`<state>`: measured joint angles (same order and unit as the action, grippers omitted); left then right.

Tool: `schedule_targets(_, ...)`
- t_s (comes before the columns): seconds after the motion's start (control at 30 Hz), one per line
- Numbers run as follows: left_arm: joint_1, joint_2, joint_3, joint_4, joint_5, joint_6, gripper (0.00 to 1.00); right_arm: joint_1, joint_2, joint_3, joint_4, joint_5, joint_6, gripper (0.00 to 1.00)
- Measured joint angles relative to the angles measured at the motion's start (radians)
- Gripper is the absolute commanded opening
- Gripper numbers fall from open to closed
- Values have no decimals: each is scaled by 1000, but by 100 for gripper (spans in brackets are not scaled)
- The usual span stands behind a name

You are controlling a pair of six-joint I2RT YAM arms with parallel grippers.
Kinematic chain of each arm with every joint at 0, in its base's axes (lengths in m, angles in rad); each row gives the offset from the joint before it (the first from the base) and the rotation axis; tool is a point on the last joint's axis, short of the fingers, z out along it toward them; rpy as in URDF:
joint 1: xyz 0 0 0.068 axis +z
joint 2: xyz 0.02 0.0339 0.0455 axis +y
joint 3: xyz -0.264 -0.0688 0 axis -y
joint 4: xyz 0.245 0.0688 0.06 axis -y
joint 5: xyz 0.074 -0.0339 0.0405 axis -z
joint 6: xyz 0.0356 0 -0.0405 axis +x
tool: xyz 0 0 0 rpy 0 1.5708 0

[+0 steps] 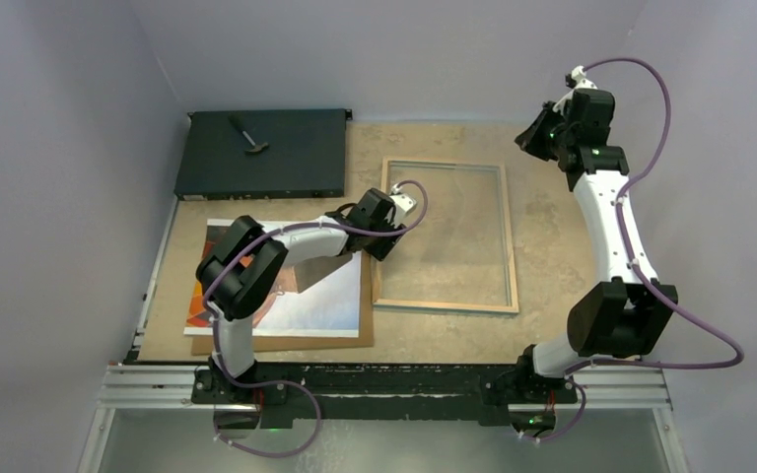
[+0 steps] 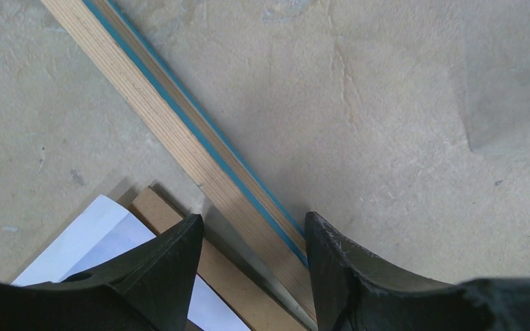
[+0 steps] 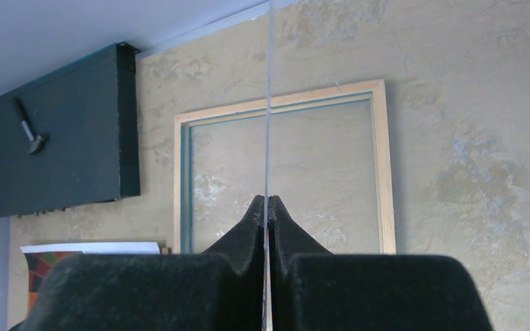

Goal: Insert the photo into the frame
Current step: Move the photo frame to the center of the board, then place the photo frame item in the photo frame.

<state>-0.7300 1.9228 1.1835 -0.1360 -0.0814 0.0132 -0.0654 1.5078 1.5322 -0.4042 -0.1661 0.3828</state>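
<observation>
Our left gripper (image 2: 253, 217) straddles the left rail of the frame (image 2: 171, 131); we cannot tell if it grips. Our right gripper (image 3: 268, 201) is clamped on a thin clear sheet (image 3: 268, 83).

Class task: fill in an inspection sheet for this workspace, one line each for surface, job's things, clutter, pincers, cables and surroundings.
Surface: beige mottled table.
Job's things: frame lies wood back up, mid-table; photo lies picture up on a brown backing panel, left.
Clutter: black box far left, small hammer on it.
Pincers: left pincer open, straddling a frame rail; right pincer raised, shut on a thin clear sheet.
Cables: purple cables run along both arms.
Surroundings: plain grey walls.
</observation>
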Motion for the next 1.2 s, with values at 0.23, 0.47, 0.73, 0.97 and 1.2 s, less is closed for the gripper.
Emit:
schedule_targets(0.23, 30, -17, -3, -36, 14, 25, 85, 18, -1, -3, 8, -55, 10, 0)
schedule_targets(0.47, 132, -100, 61, -165, 184, -3, 96, 106, 9, 61, -19, -66, 22, 0)
schedule_targets(0.73, 312, -277, 291, -225, 436, -42, 99, 199, 43, 232, -29, -163, 82, 0)
schedule_targets(0.97, 472, -415, 288, -240, 415, -26, 100, 202, 44, 171, 106, -417, 229, 0)
schedule_targets(1.2, 479, -428, 187, -322, 350, 70, 99, 201, 170, 13, 184, -481, 235, 0)
